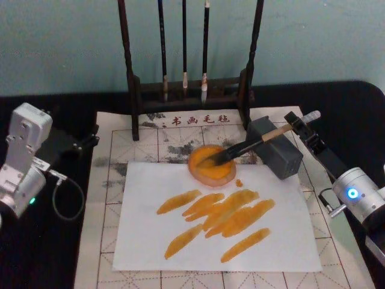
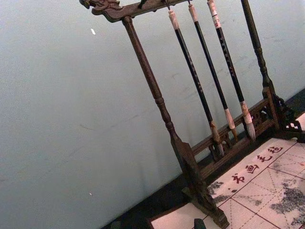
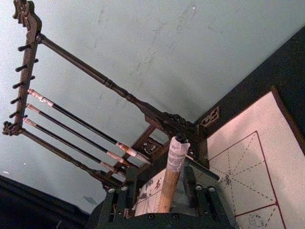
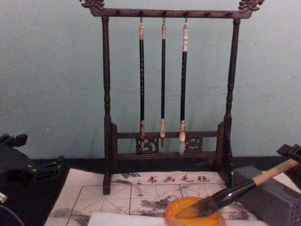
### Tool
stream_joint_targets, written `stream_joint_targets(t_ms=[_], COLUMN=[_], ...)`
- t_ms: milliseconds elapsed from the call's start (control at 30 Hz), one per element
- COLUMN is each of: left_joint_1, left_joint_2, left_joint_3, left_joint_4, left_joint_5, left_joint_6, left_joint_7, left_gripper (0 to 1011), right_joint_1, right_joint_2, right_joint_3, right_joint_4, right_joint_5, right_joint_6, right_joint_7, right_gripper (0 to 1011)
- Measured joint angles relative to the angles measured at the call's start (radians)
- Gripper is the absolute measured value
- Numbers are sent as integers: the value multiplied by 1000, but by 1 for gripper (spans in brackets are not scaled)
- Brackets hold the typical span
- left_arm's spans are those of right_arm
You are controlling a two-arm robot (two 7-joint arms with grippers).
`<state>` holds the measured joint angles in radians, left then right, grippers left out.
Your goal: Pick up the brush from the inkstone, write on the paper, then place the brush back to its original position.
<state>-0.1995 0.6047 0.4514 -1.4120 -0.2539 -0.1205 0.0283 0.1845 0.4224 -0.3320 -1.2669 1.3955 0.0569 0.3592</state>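
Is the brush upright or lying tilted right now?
Tilted. The brush slants with its bristles in the orange dish and its handle resting on the grey block, its end between the right tool's fingers.

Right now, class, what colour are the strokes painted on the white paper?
Orange-yellow strokes on the paper, matching the dish; clearest in the head view.

One large brush (image 1: 240, 147); three thin hanging brushes (image 4: 162, 84); one wooden rack (image 4: 106, 103); one orange dish (image 1: 210, 165); one grey block (image 1: 275, 147); one paper sheet (image 1: 150, 241); one gridded mat (image 1: 105, 198); two robot hands, left (image 1: 90, 139) and right (image 1: 304, 123).
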Motion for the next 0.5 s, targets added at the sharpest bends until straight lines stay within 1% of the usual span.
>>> stream_joint_targets(t_ms=[133,200,233,333,400,433,500], left_joint_1=[0,0,0,0,0,0,0], left_joint_2=[0,0,0,0,0,0,0], left_joint_3=[0,0,0,0,0,0,0], left_joint_4=[0,0,0,0,0,0,0], left_joint_5=[0,0,0,0,0,0,0], left_joint_6=[0,0,0,0,0,0,0], left_joint_7=[0,0,0,0,0,0,0], left_gripper=[1001,1001,1001,1001,1001,1001,1001], right_joint_1=[0,0,0,0,0,0,0], right_joint_2=[0,0,0,0,0,0,0], right_joint_3=[0,0,0,0,0,0,0], right_joint_4=[0,0,0,0,0,0,0], right_joint_5=[0,0,0,0,0,0,0], right_joint_6=[0,0,0,0,0,0,0], right_joint_7=[0,0,0,0,0,0,0], right_gripper=[742,784,840,892,941,985,1000])
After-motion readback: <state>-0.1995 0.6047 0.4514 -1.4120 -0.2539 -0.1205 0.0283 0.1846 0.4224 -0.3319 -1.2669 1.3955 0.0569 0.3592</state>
